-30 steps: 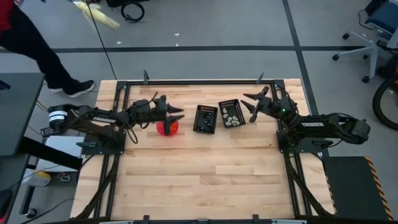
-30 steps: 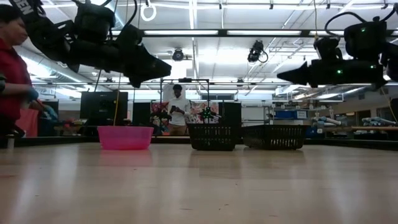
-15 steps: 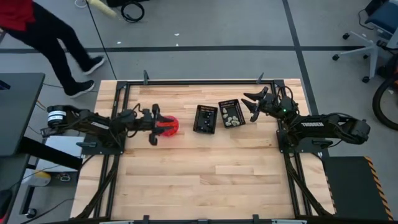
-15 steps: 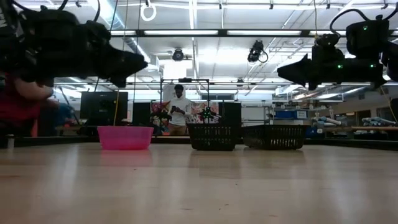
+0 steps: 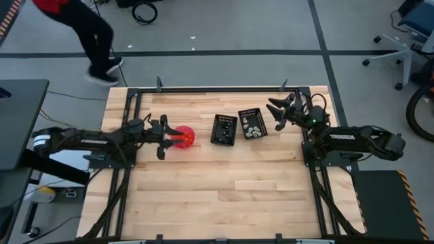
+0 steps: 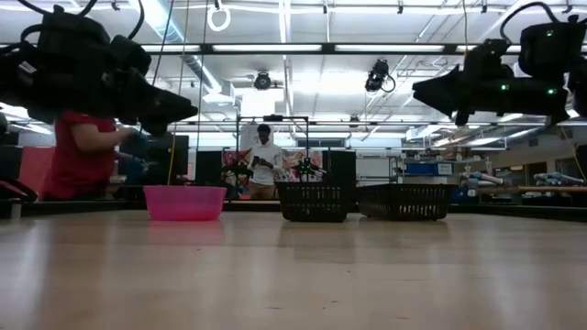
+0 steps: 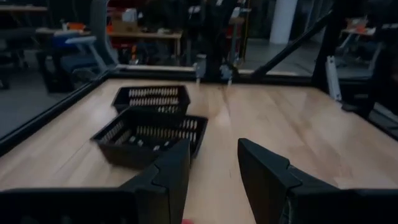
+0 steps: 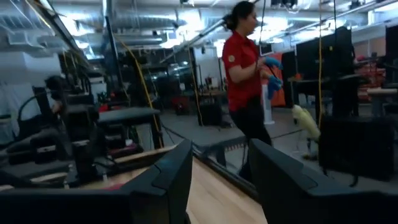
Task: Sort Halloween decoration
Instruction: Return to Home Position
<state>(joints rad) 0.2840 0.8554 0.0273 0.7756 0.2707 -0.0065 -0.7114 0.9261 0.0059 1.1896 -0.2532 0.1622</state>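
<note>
Your left gripper (image 7: 213,152): fingers apart, raised over bowl (image 5: 190,131). Your right gripper (image 8: 221,149): fingers apart, raised near right basket (image 5: 250,112). Pale trinkets (image 5: 253,129): inside right basket.

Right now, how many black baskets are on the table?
2, side by side: the left basket beside the pink bowl, the right basket, with pale trinkets in it, nearer the right gripper. None looks hidden.

Surface (image 5: 224,183): pale wood, plank-striped, with a black frame.
Bowl (image 6: 183,203): pink.
Basket (image 5: 224,129), second basket (image 5: 252,124): black, slotted walls.
Trinkets (image 5: 253,129) in second basket: pale white-grey.
Person (image 8: 244,68): red shirt, blue gloves, black trousers.
Floor (image 5: 237,27): grey, dark lines.
</note>
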